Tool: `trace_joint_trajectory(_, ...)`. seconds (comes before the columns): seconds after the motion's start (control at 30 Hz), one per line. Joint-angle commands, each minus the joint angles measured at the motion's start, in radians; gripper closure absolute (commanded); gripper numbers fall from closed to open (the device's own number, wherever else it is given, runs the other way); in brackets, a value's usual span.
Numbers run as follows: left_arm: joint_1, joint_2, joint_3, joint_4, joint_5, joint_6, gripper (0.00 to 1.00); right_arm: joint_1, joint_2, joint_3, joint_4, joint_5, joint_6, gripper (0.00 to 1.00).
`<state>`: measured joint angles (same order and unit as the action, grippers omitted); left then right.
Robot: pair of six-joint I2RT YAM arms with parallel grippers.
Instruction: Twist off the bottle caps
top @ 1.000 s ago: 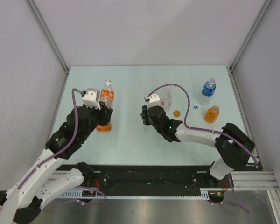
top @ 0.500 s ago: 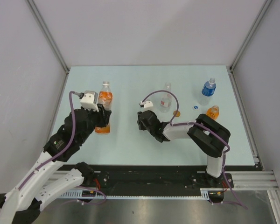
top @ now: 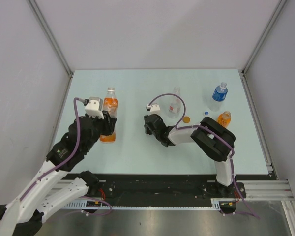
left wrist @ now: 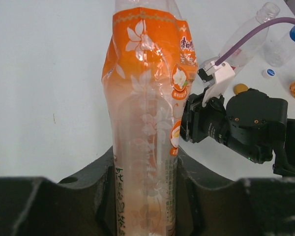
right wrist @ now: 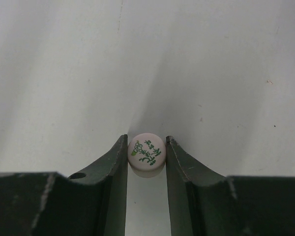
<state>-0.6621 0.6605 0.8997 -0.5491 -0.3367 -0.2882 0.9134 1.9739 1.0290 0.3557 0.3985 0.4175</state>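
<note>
The table [top: 137, 88] carries three bottles. The tall orange-drink bottle [left wrist: 147, 98] is held upright above the table at the left, with the left pincer [left wrist: 145, 187] closed around its lower body, one finger on each side. A clear bottle [top: 174, 104] stands near the middle. A blue-labelled bottle [top: 218, 95] and a small orange bottle [top: 223, 119] stand at the right. Two loose caps lie between them: an orange cap [top: 186, 119] and a smaller blue-and-white cap [top: 205, 113].

The right pincer [right wrist: 146, 145] is low over bare table, between the tall bottle and the clear one. It is nearly closed and grips a white cap [right wrist: 146, 153] printed in green.

The main risk is losing that cap. The pincer pinches it only at the very fingertips, across its round rim. A slight twist or an early opening would probably let it pop out and roll. Letting go from a height would do the same.

The second risk is on the left. A harder squeeze or a tilt of the soft bottle could slop drink out of an uncapped neck.

The white cap sits squarely between the two right fingers, level with their tips and touching both, printed face up to the wrist camera. Whether its underside rests on the table or hangs just above it I cannot tell from this angle.
</note>
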Motion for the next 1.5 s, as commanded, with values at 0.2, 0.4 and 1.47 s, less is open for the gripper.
trace_joint_trajectory(0.2,0.009,-0.004,-0.015,0.021,-0.019,0.000,1.00,-0.015,0.049,0.048,-0.081,0.069,0.001,0.96)
trace_joint_trajectory(0.4,0.009,0.002,-0.019,0.035,-0.019,0.000,0.99,-0.013,0.049,0.048,-0.116,0.074,0.004,0.83)
trace_joint_trajectory(1.47,0.009,0.019,-0.030,0.060,-0.041,0.018,1.00,0.042,-0.317,0.163,-0.302,0.114,0.015,0.43)
